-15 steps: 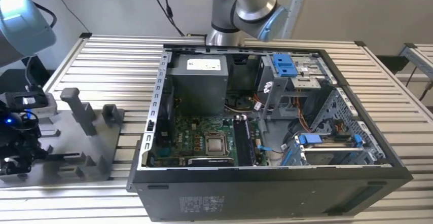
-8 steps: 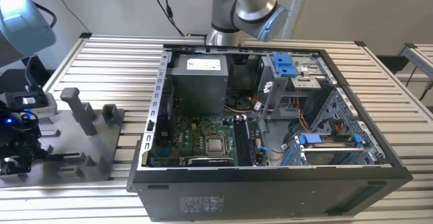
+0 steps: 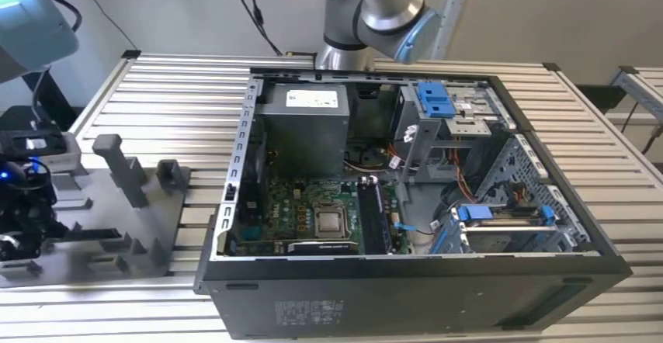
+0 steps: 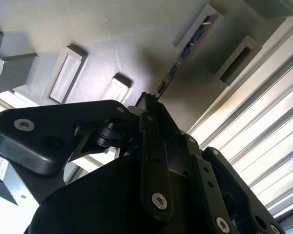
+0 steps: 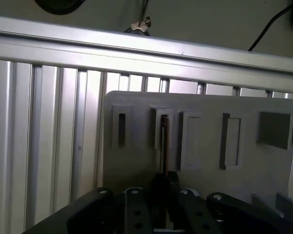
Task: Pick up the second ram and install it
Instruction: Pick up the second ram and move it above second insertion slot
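Gripper (image 4: 147, 101) fingers drawn close, pinching near end of second ram (image 4: 183, 56). Card stands on edge in slot of grey fixture tray (image 5: 205, 170), running straight ahead of fingertips, likely so you clamp its flat faces. Computer case (image 3: 414, 296) well apart from fingers.

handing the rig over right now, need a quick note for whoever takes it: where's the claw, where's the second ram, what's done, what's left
Claw: down at the grey fixture tray on the exterior view's left, tip at the near end of the second ram. Whether it has a grip is unclear.
Second ram: standing on edge in a tray slot.
Done: claw is positioned at the card.
Left: the card is not yet lifted out or installed in the computer case.
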